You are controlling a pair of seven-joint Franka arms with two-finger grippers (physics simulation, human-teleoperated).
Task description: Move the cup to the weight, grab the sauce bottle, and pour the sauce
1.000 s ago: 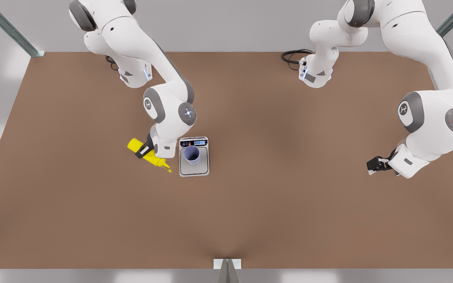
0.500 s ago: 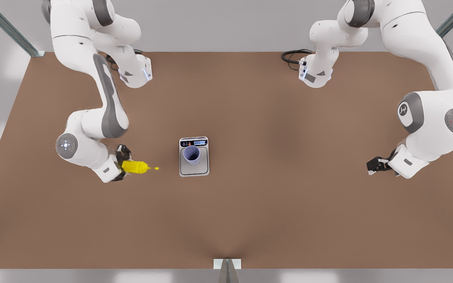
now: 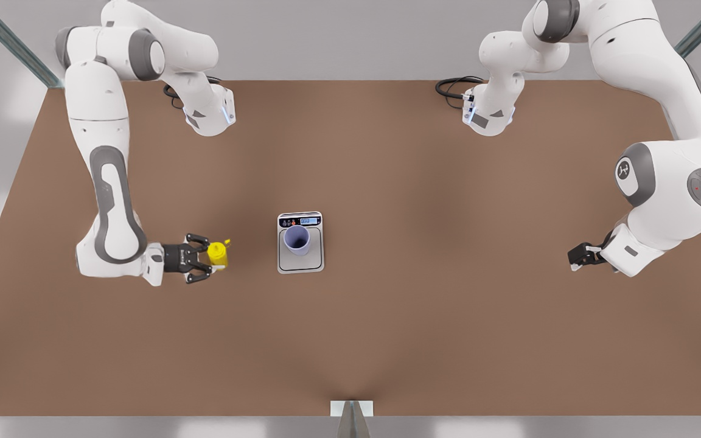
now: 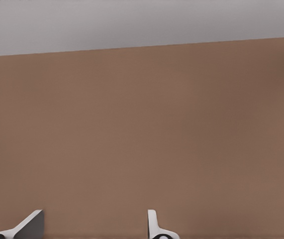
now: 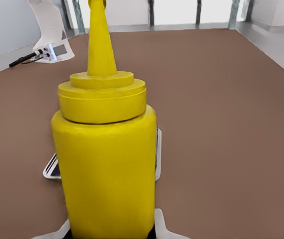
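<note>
The yellow sauce bottle (image 3: 218, 253) stands upright at table level, at the front view's left of the weight. My right gripper (image 3: 209, 258) reaches in level from the left and is shut on the bottle's lower body (image 5: 107, 164), with its white fingertips (image 5: 162, 228) against both sides. The lavender cup (image 3: 297, 239) stands upright on the silver weight (image 3: 300, 263); a corner of the weight (image 5: 51, 169) shows behind the bottle. My left gripper (image 3: 575, 257) waits at the front view's far right, open (image 4: 94, 221) over bare table.
Both arm bases (image 3: 209, 112) (image 3: 487, 115) and a black cable (image 3: 451, 88) stand along the far table edge. A metal post (image 3: 351, 417) marks the near edge. Brown tabletop (image 3: 435, 304) stretches between the weight and the left gripper.
The right arm swung the bottle away from beside the weight toward the front view's left. The bottle went from tilted nozzle-down to upright and low. The left arm stayed still.
</note>
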